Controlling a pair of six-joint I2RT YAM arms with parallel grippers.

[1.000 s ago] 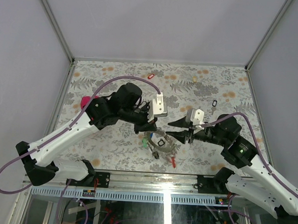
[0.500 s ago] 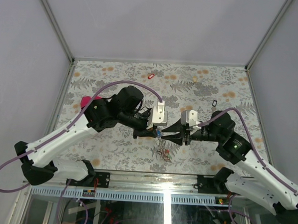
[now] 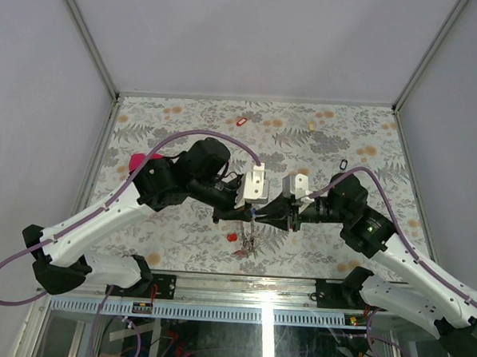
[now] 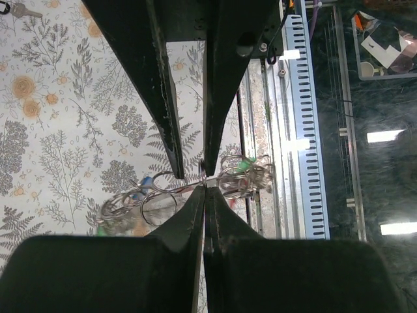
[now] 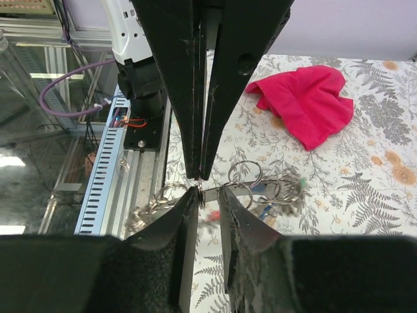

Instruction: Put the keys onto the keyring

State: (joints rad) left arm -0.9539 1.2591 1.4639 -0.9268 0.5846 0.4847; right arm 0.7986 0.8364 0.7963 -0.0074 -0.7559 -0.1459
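Keyring (image 4: 182, 188) is pinched at frame centre by the fully closed left gripper (image 4: 205, 189). Right gripper (image 5: 208, 195) is narrowly parted around its wire; keys (image 5: 280, 189) are dangling.

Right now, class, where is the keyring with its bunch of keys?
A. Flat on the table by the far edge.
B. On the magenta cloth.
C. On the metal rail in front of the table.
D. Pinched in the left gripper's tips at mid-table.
D: the left wrist view shows the left gripper shut on the thin wire of the keyring, with keys dangling beside it, while the magenta cloth lies well apart.
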